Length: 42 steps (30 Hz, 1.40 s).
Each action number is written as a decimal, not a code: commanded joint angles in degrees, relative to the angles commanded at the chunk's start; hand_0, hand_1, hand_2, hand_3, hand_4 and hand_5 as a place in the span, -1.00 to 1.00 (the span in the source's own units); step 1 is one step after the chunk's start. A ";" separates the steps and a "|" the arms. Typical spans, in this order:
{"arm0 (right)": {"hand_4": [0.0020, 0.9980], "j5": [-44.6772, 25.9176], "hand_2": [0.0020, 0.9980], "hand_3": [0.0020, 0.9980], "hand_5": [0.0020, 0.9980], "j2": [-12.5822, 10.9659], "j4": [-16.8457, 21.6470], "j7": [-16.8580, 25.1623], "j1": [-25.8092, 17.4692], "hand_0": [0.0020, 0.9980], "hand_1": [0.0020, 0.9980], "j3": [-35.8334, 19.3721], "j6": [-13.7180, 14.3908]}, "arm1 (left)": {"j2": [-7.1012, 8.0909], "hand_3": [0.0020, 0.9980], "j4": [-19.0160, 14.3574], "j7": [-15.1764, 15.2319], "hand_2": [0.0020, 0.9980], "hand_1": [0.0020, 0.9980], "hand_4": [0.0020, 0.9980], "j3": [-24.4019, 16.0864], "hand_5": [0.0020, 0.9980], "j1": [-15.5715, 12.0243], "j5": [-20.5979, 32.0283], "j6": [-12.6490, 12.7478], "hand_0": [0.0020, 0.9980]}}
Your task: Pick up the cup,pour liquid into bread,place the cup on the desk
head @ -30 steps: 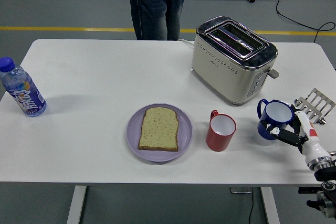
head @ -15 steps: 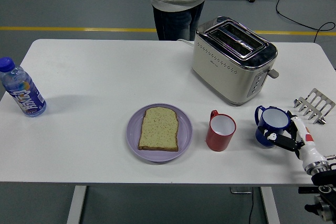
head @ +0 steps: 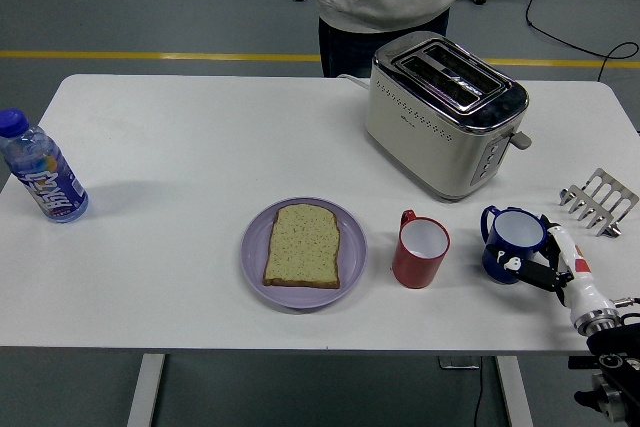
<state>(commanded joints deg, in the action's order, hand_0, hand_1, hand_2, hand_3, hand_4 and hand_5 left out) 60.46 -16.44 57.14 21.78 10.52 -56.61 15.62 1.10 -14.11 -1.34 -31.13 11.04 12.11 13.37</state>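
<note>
Now the right hand (head: 548,265) clamps the blue cup (head: 512,243) at lower right; settle it on the table.

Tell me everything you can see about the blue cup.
The blue cup is a glossy dark-blue mug with a pale inside and a loop handle on its left. It stands upright on the white table, right of the red cup and in front of the toaster. The right hand has its fingers around it from the right. No contents are visible.
</note>
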 joint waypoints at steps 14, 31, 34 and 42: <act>0.29 -0.08 0.13 0.14 -1.00 0.16 -1.10 0.32 0.10 -0.04 -0.06 0.00 -0.36 | -0.01 0.22 -0.01 -0.02 0.55 0.51 -0.21 0.15 1.00 0.02 0.14 0.01 0.38; 0.30 0.04 0.14 0.14 -1.00 -0.63 -1.59 0.39 -1.26 -0.05 -0.06 0.23 -0.97 | -0.11 0.22 -0.02 -0.40 0.55 0.51 -0.21 -0.64 1.00 -0.13 -1.20 0.16 0.38; 0.30 0.06 0.14 0.14 -1.00 -0.66 -1.71 0.45 -1.35 -0.05 -0.06 0.20 -1.43 | -0.09 0.22 -0.05 -0.51 0.55 0.51 -0.21 -0.78 1.00 -0.16 -1.49 0.19 0.38; 0.37 0.77 0.39 0.47 -1.00 -0.44 -2.61 0.28 -1.39 0.50 0.25 -0.27 -3.89 | -0.10 0.22 -0.10 -0.66 0.55 0.51 -0.21 -1.07 1.00 -0.33 -2.12 0.22 0.38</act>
<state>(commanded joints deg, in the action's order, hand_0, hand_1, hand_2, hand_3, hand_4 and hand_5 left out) 61.23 -16.88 54.53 22.06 9.13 -56.88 11.73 1.01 -14.21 -2.00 -32.19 10.72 9.99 13.58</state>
